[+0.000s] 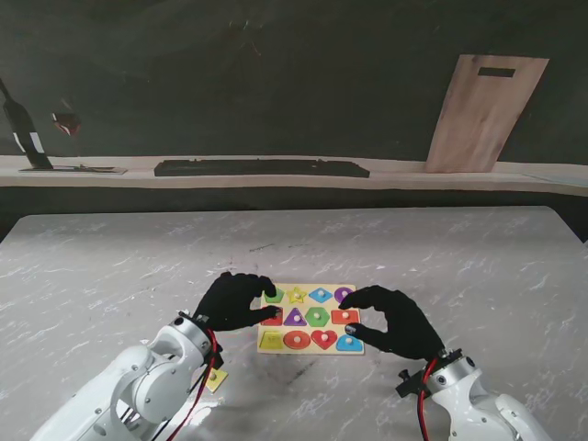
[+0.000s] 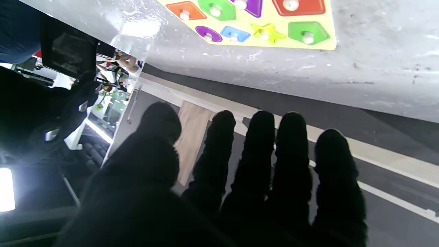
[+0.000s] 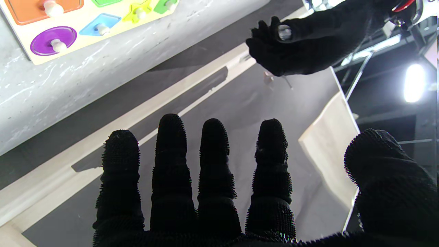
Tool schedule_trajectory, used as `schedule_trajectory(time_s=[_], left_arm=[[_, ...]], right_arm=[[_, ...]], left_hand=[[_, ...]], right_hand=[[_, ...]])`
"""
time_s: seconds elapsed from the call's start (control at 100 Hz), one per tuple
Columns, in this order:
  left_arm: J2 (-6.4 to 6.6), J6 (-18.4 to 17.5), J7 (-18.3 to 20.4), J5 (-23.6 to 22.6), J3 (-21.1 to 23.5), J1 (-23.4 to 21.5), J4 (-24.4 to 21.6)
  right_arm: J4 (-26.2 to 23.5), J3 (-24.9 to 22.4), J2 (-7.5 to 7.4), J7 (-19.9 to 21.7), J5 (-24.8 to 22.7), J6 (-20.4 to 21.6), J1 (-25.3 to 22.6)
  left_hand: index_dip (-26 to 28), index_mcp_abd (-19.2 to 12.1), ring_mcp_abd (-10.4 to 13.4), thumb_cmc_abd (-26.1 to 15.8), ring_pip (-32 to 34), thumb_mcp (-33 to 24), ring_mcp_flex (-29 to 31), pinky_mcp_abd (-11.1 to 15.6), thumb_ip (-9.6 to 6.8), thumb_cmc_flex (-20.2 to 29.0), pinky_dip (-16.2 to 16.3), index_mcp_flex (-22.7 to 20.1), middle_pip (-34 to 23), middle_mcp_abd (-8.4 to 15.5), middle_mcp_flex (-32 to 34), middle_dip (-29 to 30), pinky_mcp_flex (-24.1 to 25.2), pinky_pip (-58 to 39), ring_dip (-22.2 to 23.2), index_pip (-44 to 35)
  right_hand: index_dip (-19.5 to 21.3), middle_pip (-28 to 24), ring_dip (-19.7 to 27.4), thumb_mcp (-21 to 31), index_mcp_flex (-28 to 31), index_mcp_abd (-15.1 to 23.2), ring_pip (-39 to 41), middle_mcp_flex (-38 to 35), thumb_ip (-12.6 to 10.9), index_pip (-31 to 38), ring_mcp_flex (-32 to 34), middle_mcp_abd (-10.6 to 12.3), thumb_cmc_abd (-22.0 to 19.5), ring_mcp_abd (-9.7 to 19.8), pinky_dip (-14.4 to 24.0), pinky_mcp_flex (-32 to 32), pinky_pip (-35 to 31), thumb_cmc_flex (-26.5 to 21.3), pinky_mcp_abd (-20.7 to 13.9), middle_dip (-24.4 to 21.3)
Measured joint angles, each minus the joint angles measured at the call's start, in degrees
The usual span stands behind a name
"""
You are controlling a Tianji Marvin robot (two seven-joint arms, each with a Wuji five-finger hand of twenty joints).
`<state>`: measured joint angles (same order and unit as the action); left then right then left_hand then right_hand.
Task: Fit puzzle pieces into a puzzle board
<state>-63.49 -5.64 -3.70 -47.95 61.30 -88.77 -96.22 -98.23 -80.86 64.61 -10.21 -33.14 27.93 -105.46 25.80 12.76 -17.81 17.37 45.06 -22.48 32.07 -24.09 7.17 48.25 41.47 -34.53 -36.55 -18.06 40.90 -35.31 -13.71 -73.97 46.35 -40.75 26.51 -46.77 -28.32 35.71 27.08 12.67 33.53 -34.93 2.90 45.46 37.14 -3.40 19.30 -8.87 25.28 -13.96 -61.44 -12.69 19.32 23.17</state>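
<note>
Grey marbled desk (image 1: 138,266) seen from stand camera, backed by dark wall; long dark strip and leaning wooden board (image 1: 484,112) set on ledge beyond. Yellow puzzle board (image 1: 310,317) placed near front centre, coloured pieces seated in every visible slot but the front-left one (some hidden by gloves). Left hand (image 1: 231,301) shown at board's left edge, right hand (image 1: 393,320) at right edge. Wrist views: fingers (image 2: 260,151) of both spread, nothing held; purple oval (image 3: 53,40) seen there too.

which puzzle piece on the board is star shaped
The yellow star piece, in the board's far row between the green piece and the blue diamond.
</note>
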Motion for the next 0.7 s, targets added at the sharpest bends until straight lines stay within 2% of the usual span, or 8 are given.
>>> schedule_trajectory(time_s=[0.04, 0.07, 0.15, 0.25, 0.4, 0.53, 0.6, 0.7], left_arm=[[0.16, -2.0, 0.0, -1.1, 1.6, -0.8, 0.0], [0.28, -3.0, 0.0, -2.5, 2.8, -1.4, -0.1], [0.77, -3.9, 0.8, -5.6, 5.8, -3.1, -0.6], [1.42, -5.0, 2.4, -5.6, 9.2, -5.2, -1.7], [2.03, -10.6, 3.7, -6.9, 13.7, -7.1, -2.1], [2.45, -10.9, 5.6, -6.8, 16.3, -8.2, -2.4], [2.66, -11.5, 6.1, -6.9, 17.6, -8.8, -2.3], [2.97, -12.6, 6.4, -7.2, 18.8, -9.3, -1.6]], right_arm=[[0.0, 0.1, -0.02, -0.1, -0.3, -0.1, 0.0], [0.0, 0.2, -0.04, -0.2, -0.6, -0.2, 0.0], [0.0, 0.7, -0.11, -0.4, -1.3, -0.7, 0.2], [0.0, 1.4, -0.23, -0.5, -2.2, -1.4, 0.5], [0.3, 2.5, -0.39, -1.0, -4.3, -2.2, 1.3], [0.7, 2.6, -0.4, -1.7, -6.2, -2.3, 1.5], [0.7, 2.7, -0.4, -1.7, -5.8, -2.9, 1.4], [0.5, 2.7, -0.4, -1.6, -4.6, -4.2, 1.0]], left_hand=[[0.0, 0.0, 0.0, -1.2, 0.0, 2.1, 0.0, 0.0, 0.0, -0.3, 0.0, 0.0, 0.4, 0.0, 0.0, 0.0, 0.0, 0.0, 0.0, 0.1], [0.6, 0.0, 0.0, -2.5, 0.0, 6.4, 0.0, 0.0, 0.0, -0.4, 0.0, 0.0, 0.5, 0.0, 0.0, 0.0, 0.0, 0.0, 0.0, 0.7], [1.2, 0.0, 0.0, -4.1, 0.0, 12.5, 0.0, 0.0, 0.0, 1.7, 0.0, 0.0, 0.5, 0.0, 0.0, 0.0, 0.0, 0.0, 0.0, 1.0], [1.2, 0.0, 0.0, -4.4, -0.6, 13.6, 0.0, 0.0, 0.0, 1.7, 0.0, 0.0, 1.0, 0.0, 0.0, 0.3, 0.0, 0.0, 0.0, 1.8], [1.2, 0.0, 0.0, -4.4, -1.4, 16.0, 0.0, 0.0, -0.01, 2.3, 0.0, 0.0, 2.6, 0.0, 0.0, 1.3, 0.0, 0.0, -0.1, 3.7], [0.7, 0.0, 0.0, -4.4, -2.8, 17.7, -0.1, 0.0, -0.05, 3.1, -0.1, 0.0, 4.0, 0.1, 0.0, 2.0, 0.0, 0.6, -0.7, 4.5], [0.7, 0.0, 0.0, -4.4, -3.4, 18.0, -0.6, 0.0, -1.61, 3.2, -0.2, 0.0, 4.3, 0.1, -0.4, 2.3, 0.2, 0.8, -1.1, 5.2], [0.7, 0.0, 0.0, -5.1, -4.3, 19.3, -0.8, 0.0, -1.65, 3.8, -0.8, 0.0, 5.5, 0.1, -0.6, 2.9, 0.9, 1.4, -1.1, 6.0]], right_hand=[[0.0, 0.0, 0.0, 0.0, 0.0, 0.0, 0.0, 0.0, 0.0, 0.0, 0.0, 0.0, 0.0, 0.0, 0.0, 0.0, 0.0, 0.0, 0.0, 0.0], [0.0, 0.0, 0.0, 0.0, 0.0, 0.0, 0.0, 0.0, 0.0, 0.0, 0.0, 0.0, 0.0, 0.0, 0.0, 0.0, 0.0, 0.0, 0.0, 0.0], [0.0, 0.0, 0.0, 0.0, 0.0, 0.0, 0.0, 0.0, 0.0, 0.0, 0.0, 0.0, 0.0, 0.0, 0.0, 0.0, 0.0, 0.0, 0.0, 0.0], [0.0, 0.0, 0.0, 0.0, 0.0, -0.1, 0.0, 0.0, 0.0, 0.0, 0.0, 0.0, 0.0, 0.0, 0.0, 0.0, 0.0, 0.0, 0.0, 0.0], [0.0, 0.0, 0.0, 0.0, 0.0, -0.2, 0.0, 0.0, 0.0, 0.0, 0.0, 0.0, -0.6, 0.0, 0.0, 0.0, 0.0, 0.0, 0.0, 0.0], [0.0, 0.0, 0.0, 0.0, 0.0, -0.3, 0.6, 0.0, 0.0, 0.0, 0.0, 0.0, -0.6, 0.0, 0.0, -0.1, 0.0, 0.0, 0.0, 0.0], [0.0, 0.0, 0.0, 0.0, 0.0, -0.4, 0.6, 0.0, 0.0, 0.0, 0.0, 0.0, -0.6, 0.0, 0.0, -0.1, 0.0, 0.0, 0.0, 0.0], [0.0, 0.0, 0.0, 0.0, 0.0, -0.5, 0.6, 0.0, 0.0, 0.0, 0.0, 0.0, -0.6, 0.0, 0.0, -0.1, 0.0, 0.0, 0.0, 0.0]])
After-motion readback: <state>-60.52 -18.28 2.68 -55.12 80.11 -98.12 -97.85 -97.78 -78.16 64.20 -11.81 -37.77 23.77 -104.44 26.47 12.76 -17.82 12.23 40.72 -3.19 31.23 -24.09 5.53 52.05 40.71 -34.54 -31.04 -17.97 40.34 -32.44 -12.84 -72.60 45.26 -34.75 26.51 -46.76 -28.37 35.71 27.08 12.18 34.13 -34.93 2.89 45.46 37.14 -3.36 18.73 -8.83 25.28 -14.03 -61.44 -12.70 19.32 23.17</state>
